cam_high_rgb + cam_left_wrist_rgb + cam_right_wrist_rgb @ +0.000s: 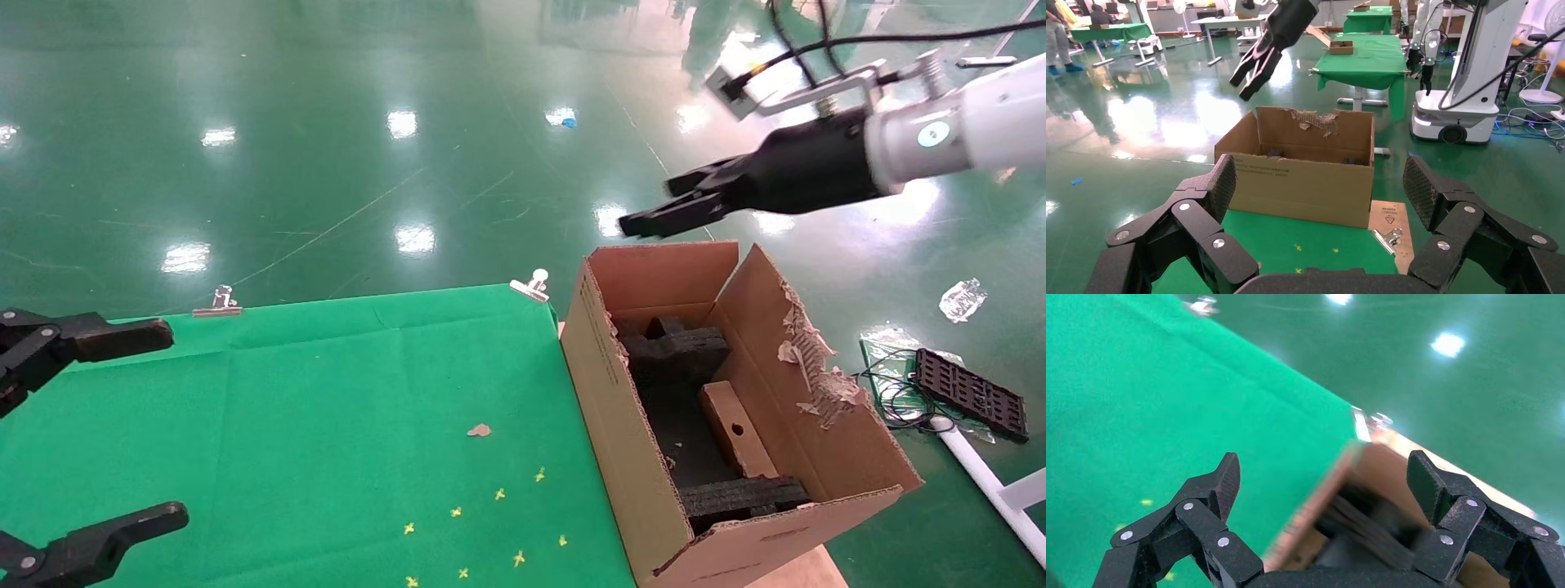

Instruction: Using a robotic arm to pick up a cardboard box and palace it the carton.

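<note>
The glossy white robotic arm's right gripper [650, 219] is hovering above the corrugated carton's [621, 425] far flap, black fingers spread and empty; the narrow, scuffed cardboard box [735, 429] is lying inside between black foam blocks [678, 347], while the left gripper [155, 420] is idling open over green cloth [327, 392]

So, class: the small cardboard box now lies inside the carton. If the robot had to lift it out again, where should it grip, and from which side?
Probably from above, across the narrow width of the cardboard box, near its upper end. It leans between black foam blocks, and the carton walls block the sides. The open right gripper hovers above.
</note>
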Action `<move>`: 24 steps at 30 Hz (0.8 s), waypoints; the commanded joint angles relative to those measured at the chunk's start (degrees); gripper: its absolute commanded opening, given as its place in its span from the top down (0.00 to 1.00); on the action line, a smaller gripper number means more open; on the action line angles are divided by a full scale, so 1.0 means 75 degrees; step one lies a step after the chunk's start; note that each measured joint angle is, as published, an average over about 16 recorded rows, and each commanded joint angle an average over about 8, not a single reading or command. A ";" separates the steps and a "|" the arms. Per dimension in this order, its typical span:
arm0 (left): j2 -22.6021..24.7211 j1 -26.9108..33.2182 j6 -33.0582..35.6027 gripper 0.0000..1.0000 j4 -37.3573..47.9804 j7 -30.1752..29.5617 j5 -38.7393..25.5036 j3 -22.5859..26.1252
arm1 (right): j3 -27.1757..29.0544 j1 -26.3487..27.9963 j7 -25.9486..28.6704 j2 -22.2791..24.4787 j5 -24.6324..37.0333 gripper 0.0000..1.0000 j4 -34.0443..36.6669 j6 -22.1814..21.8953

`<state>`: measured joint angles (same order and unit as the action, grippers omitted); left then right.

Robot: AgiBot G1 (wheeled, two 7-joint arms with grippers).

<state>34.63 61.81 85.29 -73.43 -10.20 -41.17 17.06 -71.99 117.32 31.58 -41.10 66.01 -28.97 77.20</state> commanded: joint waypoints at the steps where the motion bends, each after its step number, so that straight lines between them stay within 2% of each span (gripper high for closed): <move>1: 0.0000 0.0000 0.0000 0.00 0.0000 0.0000 0.0000 0.0001 | 0.0311 -0.0310 -0.0116 0.0034 -0.0134 0.00 -0.0248 0.0047; 24: -0.0004 0.0003 -0.0004 0.00 0.0001 0.0005 0.0007 0.0010 | 0.3941 -0.3926 -0.1466 0.0428 -0.1701 0.00 -0.3141 0.0598</move>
<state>34.60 61.83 85.26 -73.43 -10.16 -41.12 17.14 -42.46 87.90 20.59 -37.89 53.27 -52.51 81.68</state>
